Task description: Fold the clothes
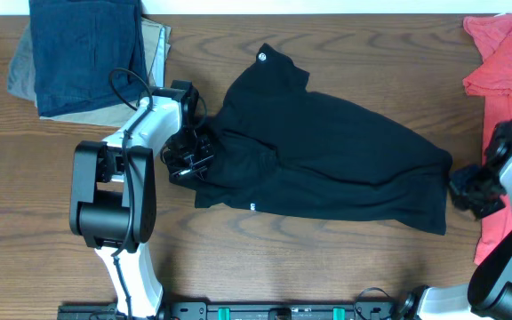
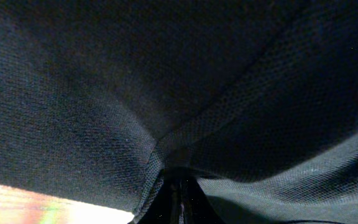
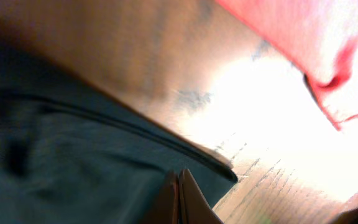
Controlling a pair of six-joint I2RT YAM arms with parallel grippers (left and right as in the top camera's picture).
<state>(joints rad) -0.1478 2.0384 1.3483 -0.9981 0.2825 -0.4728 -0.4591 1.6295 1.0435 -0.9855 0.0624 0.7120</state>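
Surroundings: we are seeing a coral-red T-shirt (image 1: 505, 53) lying beyond the black shirt's (image 1: 327, 169) right end, and folded navy-blue garment (image 1: 87, 53) and grey garment (image 1: 158, 44) lying off its upper left.
Shirt: it is lying mid-tabletop (image 1: 327, 267), long axis running from the upper-left collar down to the right hem.
Left tool (image 1: 189, 160): it is clamping bunched cloth at the shirt's left edge.
Right tool (image 1: 467, 188): its fingers are pressing together at the shirt's right hem; no cloth is caught.

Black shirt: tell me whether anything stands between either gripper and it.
Nothing visible does. The left gripper has its fingers pinched on the black shirt at its left edge. The right gripper sits shut at the right hem. The red shirt lies beyond it, not between.
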